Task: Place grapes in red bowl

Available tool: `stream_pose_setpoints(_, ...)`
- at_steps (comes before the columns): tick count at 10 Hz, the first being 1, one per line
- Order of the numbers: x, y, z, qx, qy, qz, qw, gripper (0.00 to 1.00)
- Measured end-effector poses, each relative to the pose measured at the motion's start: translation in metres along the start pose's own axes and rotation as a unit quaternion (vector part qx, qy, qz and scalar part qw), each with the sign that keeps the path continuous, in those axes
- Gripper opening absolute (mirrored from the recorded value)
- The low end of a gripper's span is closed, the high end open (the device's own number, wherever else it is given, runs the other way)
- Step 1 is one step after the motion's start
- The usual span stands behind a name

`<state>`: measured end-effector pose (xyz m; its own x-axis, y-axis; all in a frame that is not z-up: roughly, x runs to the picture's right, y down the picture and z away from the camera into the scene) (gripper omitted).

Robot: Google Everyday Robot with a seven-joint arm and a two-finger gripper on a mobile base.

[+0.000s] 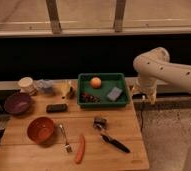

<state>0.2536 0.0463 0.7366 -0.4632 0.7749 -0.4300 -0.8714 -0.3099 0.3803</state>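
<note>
On the far right of the wooden table (126,127), a green rectangular plastic tray (81,91) holds three things. A round orange fruit (95,82) sits toward its far wall, a grey-blue flat block (114,93) lies at its right, and the small bunch of dark red-purple grapes (89,97) rests in its near left corner.

The round orange-red plastic bowl (41,131) stands on the near left of the table, well apart from the tray, with nothing showing inside it. A dark purple bowl (17,102) sits farther back at the left edge, and I cannot tell what, if anything, is in it. A pale round cup (25,84) stands at the far left.

Between bowl and tray lies a black rectangular bar (56,107); a metal fork (65,139) and a long orange-red carrot-shaped piece (80,149) lie right of the bowl, and a black-handled tool (114,143) lies in front of the tray.

My gripper (145,96) hangs pointing down just off the table's right edge, beside the tray's right wall. I cannot tell how far open it stands, but it touches nothing.
</note>
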Motion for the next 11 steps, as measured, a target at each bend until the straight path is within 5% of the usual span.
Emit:
stream_pose_setpoints(4,0.002,0.057,-0.009,0.008,-0.031,-0.082,0.9961,0.64)
stream_pose_setpoints(7,0.019,0.135,-0.014,-0.007,-0.04,-0.176,0.9835,0.64)
stream_pose_setpoints(9,0.04,0.179,-0.026,-0.056,-0.04,-0.272,0.9599,0.64)
stream_pose_setpoints(10,0.053,0.199,-0.034,-0.082,-0.043,-0.32,0.9427,0.64)
stream_pose_setpoints(11,0.058,0.208,-0.038,-0.094,-0.045,-0.341,0.9342,0.64)
